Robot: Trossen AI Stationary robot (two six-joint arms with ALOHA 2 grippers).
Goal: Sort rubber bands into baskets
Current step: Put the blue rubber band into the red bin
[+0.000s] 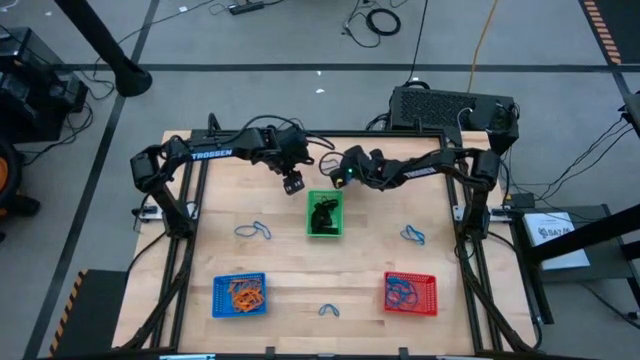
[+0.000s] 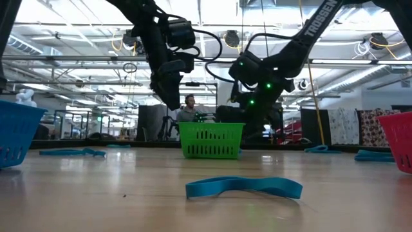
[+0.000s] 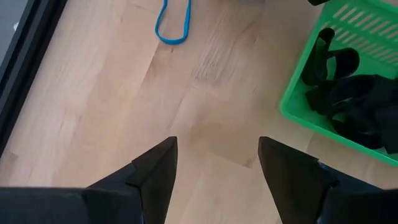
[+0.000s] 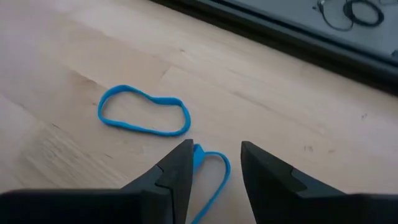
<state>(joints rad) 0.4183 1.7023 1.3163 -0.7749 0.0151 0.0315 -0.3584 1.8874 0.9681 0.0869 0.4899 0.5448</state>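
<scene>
Black rubber bands [image 1: 323, 216] are piled in the green basket [image 1: 336, 231], which stands at mid-counter just below the left tool [image 1: 292, 183] and beside the right tool [image 1: 349, 174]. Orange rubber bands [image 1: 243, 292] are held in the blue basket [image 1: 221, 297] at the near left, and blue rubber bands [image 1: 403, 292] in the red basket [image 1: 426, 297] at the near right, both well apart from either tool. Loose blue rubber bands are left on the wooden counter [image 1: 290, 265]: a pair [image 1: 254, 231] to the left of the green basket, a pair [image 1: 413, 235] to its right, and a single one [image 1: 329, 310] near the front edge, seen close in the low view [image 2: 243, 187]. The left tool [image 3: 216, 168] is held above bare wood with its fingers [image 3: 155, 171] a little over half open and nothing between them; the green basket's corner [image 3: 298, 115] lies just beside it. The right tool [image 4: 216, 171] is poised over two blue bands [image 4: 144, 116], its fingers [image 4: 177, 171] partly apart and empty, one loop [image 4: 214, 163] being seen in the gap on the counter beneath.
</scene>
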